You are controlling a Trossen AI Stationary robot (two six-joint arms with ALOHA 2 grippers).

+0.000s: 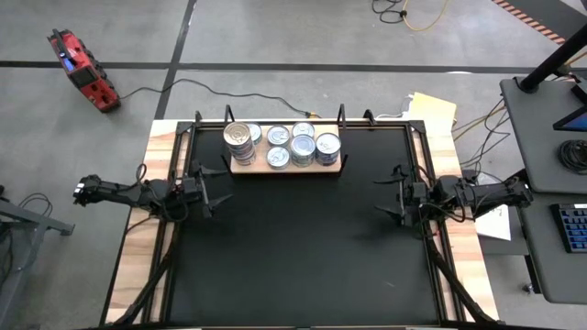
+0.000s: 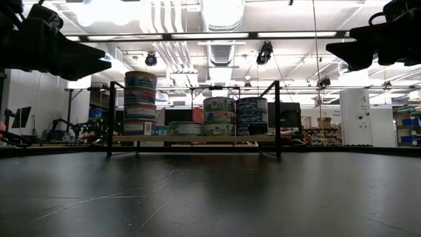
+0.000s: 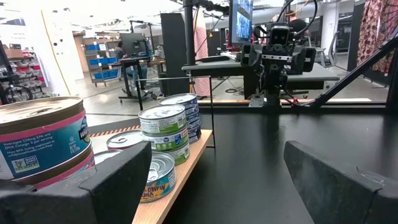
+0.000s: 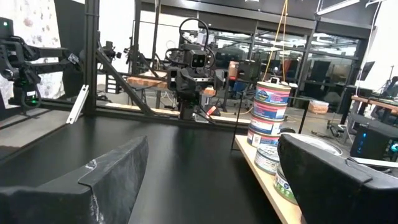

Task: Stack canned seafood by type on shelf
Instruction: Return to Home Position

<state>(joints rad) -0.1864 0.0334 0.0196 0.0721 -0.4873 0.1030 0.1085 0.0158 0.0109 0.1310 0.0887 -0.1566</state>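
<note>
The shelf [image 1: 284,166] is a light wooden board at the table's far side. Canned seafood stands on it in stacks. A tall stack with a gold top [image 1: 240,137] is at its left end [image 2: 141,102]. Lower silver-topped stacks with bluish labels [image 1: 304,147] stand beside it [image 2: 219,116], and a single can [image 3: 155,177] lies low on the board. My left gripper [image 1: 218,190] hovers open, level, at the table's left, near the shelf's left end. My right gripper [image 1: 385,195] hovers open at the table's right. Both have nothing between their fingers [image 3: 217,186] [image 4: 211,180].
A black frame [image 2: 110,118] with upright posts stands around the shelf at the far edge. The black table top [image 1: 303,247] stretches between the arms toward the near edge. Desks, cables and a red tool [image 1: 83,69] lie off the table.
</note>
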